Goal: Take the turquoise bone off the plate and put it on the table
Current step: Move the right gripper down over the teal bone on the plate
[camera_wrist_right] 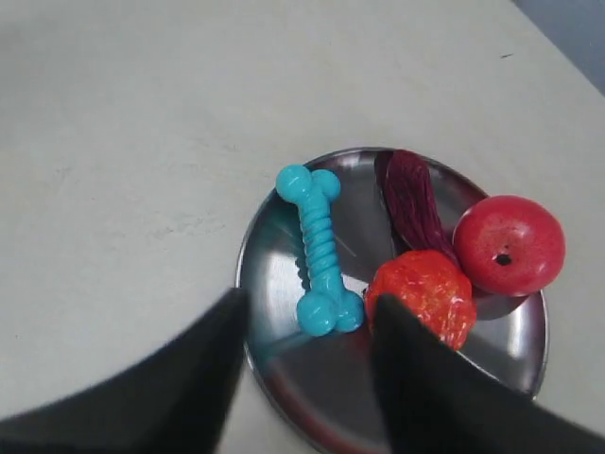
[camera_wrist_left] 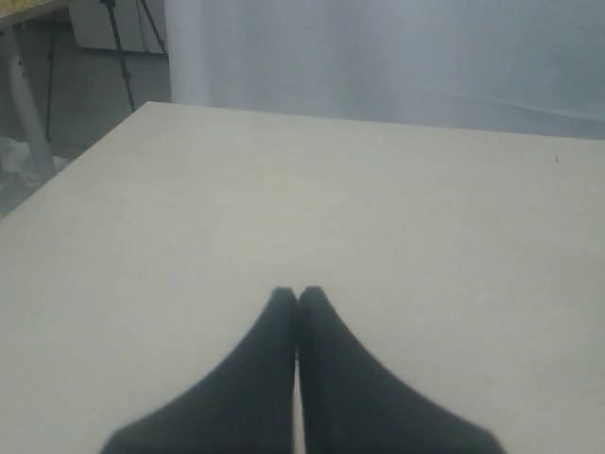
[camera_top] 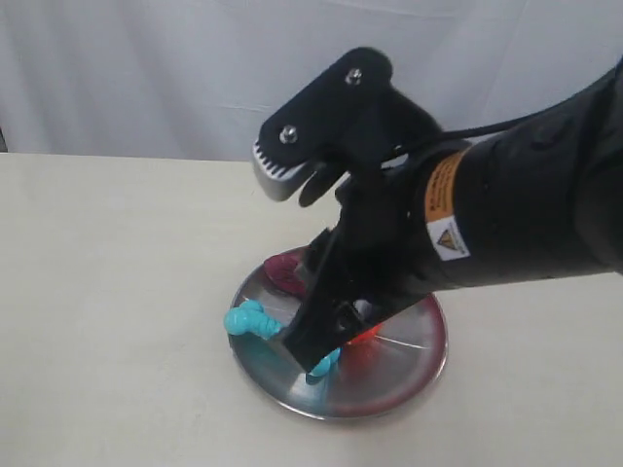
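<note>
The turquoise bone [camera_wrist_right: 318,250] [camera_top: 251,321] lies on the left part of the round silver plate [camera_wrist_right: 284,284] [camera_top: 409,384]. My right gripper [camera_wrist_right: 310,305] [camera_top: 321,355] hovers open well above the plate, its two dark fingers either side of the bone's near end, not touching it. In the exterior view the right arm hides the bone's middle. My left gripper [camera_wrist_left: 298,295] is shut with nothing in it, over the bare beige table [camera_wrist_left: 378,208] [camera_top: 107,272], away from the plate.
Beside the bone on the plate lie an orange-red lumpy toy [camera_wrist_right: 425,293], a red apple [camera_wrist_right: 509,244] and a dark maroon piece [camera_wrist_right: 413,200] [camera_top: 287,268]. A white curtain [camera_top: 146,68] hangs behind the table.
</note>
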Available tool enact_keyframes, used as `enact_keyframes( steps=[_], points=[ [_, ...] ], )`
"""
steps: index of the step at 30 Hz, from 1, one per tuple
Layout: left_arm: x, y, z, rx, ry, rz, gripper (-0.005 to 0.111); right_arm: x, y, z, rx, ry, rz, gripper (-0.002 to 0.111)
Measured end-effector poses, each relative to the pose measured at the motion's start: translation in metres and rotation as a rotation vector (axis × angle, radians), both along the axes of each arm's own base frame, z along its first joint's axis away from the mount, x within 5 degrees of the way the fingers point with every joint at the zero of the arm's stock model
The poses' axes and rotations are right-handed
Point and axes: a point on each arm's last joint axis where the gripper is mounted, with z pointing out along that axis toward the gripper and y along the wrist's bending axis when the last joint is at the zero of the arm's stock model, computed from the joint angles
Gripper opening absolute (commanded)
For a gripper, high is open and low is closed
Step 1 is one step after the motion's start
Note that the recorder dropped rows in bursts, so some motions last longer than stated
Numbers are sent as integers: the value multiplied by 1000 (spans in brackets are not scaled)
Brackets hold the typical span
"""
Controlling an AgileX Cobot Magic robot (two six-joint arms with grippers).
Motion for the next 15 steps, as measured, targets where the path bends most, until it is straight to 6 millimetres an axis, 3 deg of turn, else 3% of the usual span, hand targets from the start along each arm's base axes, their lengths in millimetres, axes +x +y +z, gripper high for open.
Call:
enact_keyframes(
  steps=[1,7,9,12,15],
  points=[
    [0,0,0,0,0,0,0,3,2,-5,-11,17,1,105],
    [0,0,0,0,0,0,0,14,9,-24,-45,64,11,96],
    [0,0,0,0,0,0,0,17,12,-27,-48,57,28,89],
    [0,0,0,0,0,0,0,24,15,-36,-67,77,36,64],
    [0,0,0,0,0,0,0,44,8,-44,-44,110,-36,53]
  ],
)
